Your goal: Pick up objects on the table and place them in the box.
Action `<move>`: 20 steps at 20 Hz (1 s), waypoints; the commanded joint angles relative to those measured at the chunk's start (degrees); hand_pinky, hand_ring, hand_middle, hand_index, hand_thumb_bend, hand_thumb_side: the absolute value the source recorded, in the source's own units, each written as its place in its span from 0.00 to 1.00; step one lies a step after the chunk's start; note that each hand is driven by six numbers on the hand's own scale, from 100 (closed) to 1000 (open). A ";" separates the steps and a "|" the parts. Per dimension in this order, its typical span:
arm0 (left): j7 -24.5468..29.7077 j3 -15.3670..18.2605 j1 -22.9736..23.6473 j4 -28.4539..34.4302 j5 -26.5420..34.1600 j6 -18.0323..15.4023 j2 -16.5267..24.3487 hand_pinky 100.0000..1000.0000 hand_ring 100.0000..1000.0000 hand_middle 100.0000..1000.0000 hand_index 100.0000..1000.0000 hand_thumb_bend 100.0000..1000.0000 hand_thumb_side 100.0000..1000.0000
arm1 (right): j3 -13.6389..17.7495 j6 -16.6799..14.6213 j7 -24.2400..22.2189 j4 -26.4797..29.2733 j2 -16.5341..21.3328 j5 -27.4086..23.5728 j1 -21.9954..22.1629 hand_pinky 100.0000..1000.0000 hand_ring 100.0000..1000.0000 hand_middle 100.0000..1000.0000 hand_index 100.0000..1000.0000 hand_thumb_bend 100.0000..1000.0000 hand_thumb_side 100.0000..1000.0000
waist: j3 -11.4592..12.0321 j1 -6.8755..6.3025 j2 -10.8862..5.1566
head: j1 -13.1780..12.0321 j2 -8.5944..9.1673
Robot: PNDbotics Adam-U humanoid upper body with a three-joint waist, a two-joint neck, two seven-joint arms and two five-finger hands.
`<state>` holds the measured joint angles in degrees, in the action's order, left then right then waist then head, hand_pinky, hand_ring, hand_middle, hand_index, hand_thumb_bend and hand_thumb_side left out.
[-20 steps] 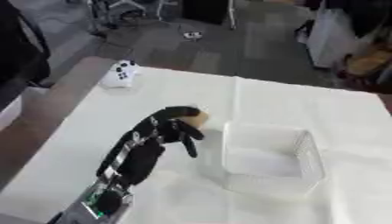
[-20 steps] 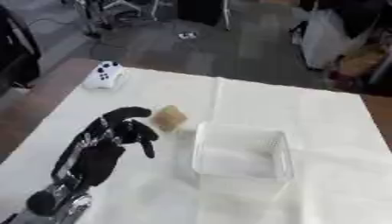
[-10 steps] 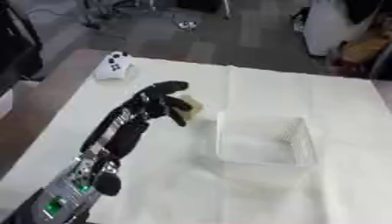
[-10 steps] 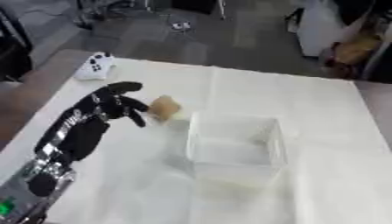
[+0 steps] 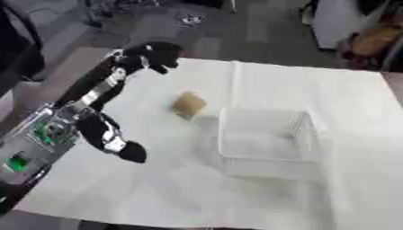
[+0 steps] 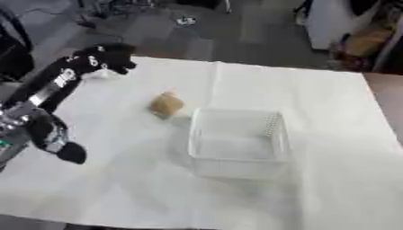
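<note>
A tan, rounded object (image 5: 189,104) lies on the white cloth just left of the clear plastic box (image 5: 264,143), which holds nothing. My left arm stretches from the lower left up to the table's far left corner. My left hand (image 5: 156,50) hangs there, blurred, over a white object (image 6: 96,74) that peeks out beneath it. The hand is well away from the tan object and the box. My right hand shows in neither view.
The white cloth (image 5: 330,103) covers the table, with bare brown tabletop (image 5: 75,67) along its left side. Past the far edge lie dark floor, a white cabinet (image 5: 334,20) and clutter.
My left hand has left the tan object's side and swung out to the far left corner over the white object. The camera has also shifted.
</note>
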<state>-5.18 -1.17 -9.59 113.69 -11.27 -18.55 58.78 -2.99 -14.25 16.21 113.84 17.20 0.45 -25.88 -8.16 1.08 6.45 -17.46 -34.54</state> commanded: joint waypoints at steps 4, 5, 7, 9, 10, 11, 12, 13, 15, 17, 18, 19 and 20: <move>1.16 -0.42 -3.44 -1.35 -5.44 3.10 6.83 0.78 0.84 0.91 0.91 1.00 0.87 | -0.19 0.10 -0.84 0.75 1.25 -0.44 -1.06 0.00 0.29 0.36 0.78 0.07 1.00 | -0.32 -0.27 -0.86 | -0.91 -0.20; 1.65 -0.66 -4.13 -2.33 -6.92 2.69 7.72 0.80 0.84 0.91 0.90 1.00 0.88 | -0.27 0.10 -1.00 0.75 1.28 -0.50 -1.07 0.00 0.29 0.36 0.78 0.07 1.00 | -0.37 -0.31 -0.84 | -0.98 -0.16; 2.23 -1.15 -5.49 -4.36 -10.07 1.48 9.10 0.81 0.84 0.91 0.90 1.00 0.88 | -0.42 0.15 -1.32 0.75 1.30 -0.65 -1.09 0.00 0.29 0.36 0.78 0.07 1.00 | -0.46 -0.37 -0.80 | -1.16 -0.12; 2.48 -1.70 -7.14 -6.58 -13.61 -0.05 10.31 0.83 0.83 0.89 0.88 1.00 0.88 | -0.56 0.17 -1.66 0.75 1.30 -0.81 -1.14 0.00 0.29 0.36 0.78 0.07 1.00 | -0.64 -0.45 -0.77 | -1.54 -0.13; 2.41 -2.04 -8.05 -7.78 -15.30 -0.86 10.69 0.85 0.81 0.87 0.87 1.00 0.88 | -0.61 0.18 -1.82 0.75 1.28 -0.89 -1.19 0.00 0.29 0.36 0.78 0.07 1.00 | -0.74 -0.49 -0.75 | -1.81 -0.14; 2.31 -2.43 -9.09 -9.12 -16.89 -1.64 10.96 0.85 0.82 0.88 0.87 1.00 0.88 | -0.67 0.20 -1.98 0.75 1.25 -0.97 -1.24 0.00 0.29 0.36 0.78 0.07 1.00 | -0.84 -0.51 -0.74 | -2.11 -0.15; 2.15 -2.83 -10.06 -10.51 -18.21 -2.38 11.08 0.84 0.80 0.86 0.85 1.00 0.87 | -0.72 0.21 -2.12 0.75 1.23 -1.04 -1.30 0.00 0.29 0.36 0.77 0.07 1.00 | -0.92 -0.55 -0.72 | -2.40 -0.16; 2.05 -3.27 -11.16 -12.09 -19.47 -3.11 11.17 0.84 0.79 0.85 0.85 1.00 0.87 | -0.79 0.19 -2.29 0.75 1.19 -1.12 -1.36 0.00 0.29 0.36 0.77 0.07 1.00 | -1.02 -0.58 -0.70 | -2.73 -0.14; 1.88 -4.08 -13.21 -15.16 -21.62 -4.44 11.14 0.84 0.79 0.84 0.83 1.00 0.86 | -0.89 0.17 -2.63 0.75 1.13 -1.25 -1.46 0.00 0.29 0.36 0.77 0.07 1.00 | -1.20 -0.65 -0.63 | -3.27 -0.06; 1.88 -4.85 -15.22 -18.11 -23.64 -5.71 10.94 0.85 0.78 0.84 0.82 1.00 0.85 | -0.97 0.19 -2.92 0.75 1.05 -1.38 -1.54 0.00 0.29 0.36 0.77 0.07 1.00 | -1.35 -0.70 -0.52 | -3.50 0.02; 1.91 -5.19 -16.22 -19.50 -24.79 -6.33 10.81 0.85 0.77 0.83 0.81 1.00 0.83 | -1.02 0.20 -3.06 0.75 1.01 -1.44 -1.60 0.00 0.29 0.36 0.77 0.07 1.00 | -1.43 -0.72 -0.46 | -3.58 0.05; 1.88 -5.51 -17.19 -20.82 -26.08 -6.95 10.65 0.85 0.77 0.82 0.81 1.00 0.78 | -1.05 0.19 -3.20 0.75 0.97 -1.49 -1.67 0.00 0.29 0.36 0.77 0.07 1.00 | -1.52 -0.74 -0.39 | -3.74 0.07; 1.78 -5.80 -18.11 -22.03 -27.47 -7.53 10.48 0.85 0.76 0.82 0.80 1.00 0.78 | -1.07 0.17 -3.32 0.75 0.92 -1.53 -1.76 0.00 0.29 0.36 0.77 0.07 1.00 | -1.60 -0.75 -0.31 | -3.97 0.11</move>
<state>-3.34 -7.14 -26.78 92.87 -37.25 -25.30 67.60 -4.14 -14.01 13.21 113.84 17.22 -0.89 -26.56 -9.77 0.52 6.71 -20.86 -34.55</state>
